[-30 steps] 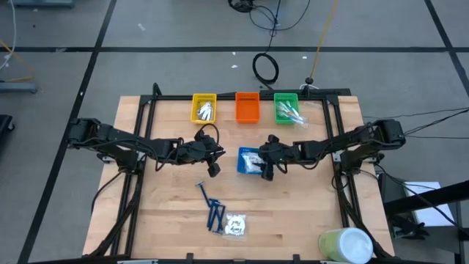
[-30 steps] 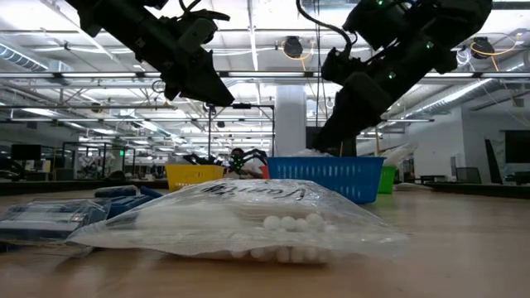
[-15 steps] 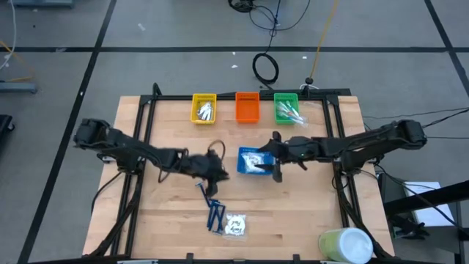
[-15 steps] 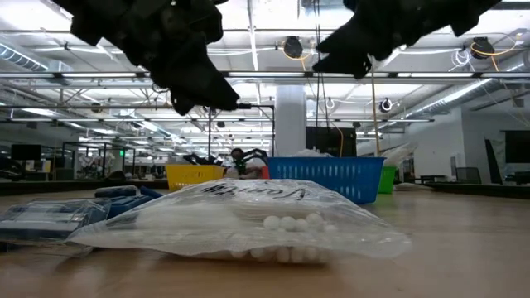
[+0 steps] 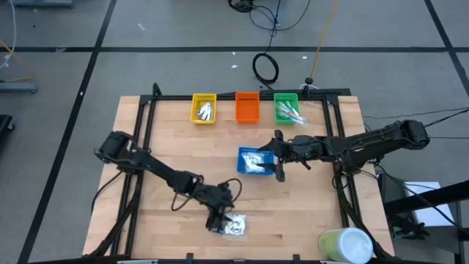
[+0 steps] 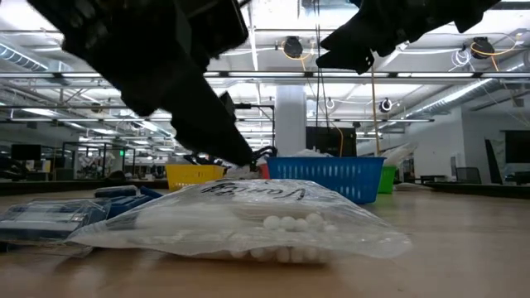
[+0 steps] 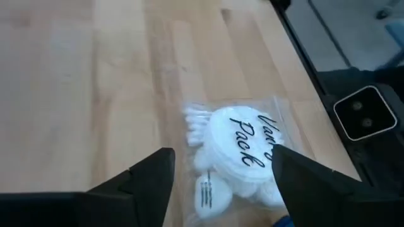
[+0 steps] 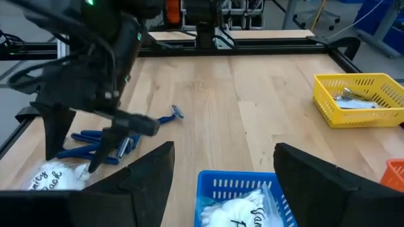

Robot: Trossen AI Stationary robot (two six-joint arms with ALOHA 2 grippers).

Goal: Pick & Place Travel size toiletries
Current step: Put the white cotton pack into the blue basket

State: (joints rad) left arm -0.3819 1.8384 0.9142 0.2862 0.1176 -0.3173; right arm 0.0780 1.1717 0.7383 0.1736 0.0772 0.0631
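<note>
Left wrist view shows a clear plastic packet of white cotton pads with dark script (image 7: 243,157) lying flat on the wooden surface (image 7: 76,94), between the left gripper's (image 7: 221,173) spread jaws.

Light is bright and even, coming from ceiling strips (image 6: 273,76) seen across the upper half of the low view. There both arms read as near-black silhouettes against that glow, and the near bag (image 6: 240,217) is soft. The high view shows only faint shadows on the tabletop (image 5: 308,213). The left wrist view is only slightly soft.
</note>
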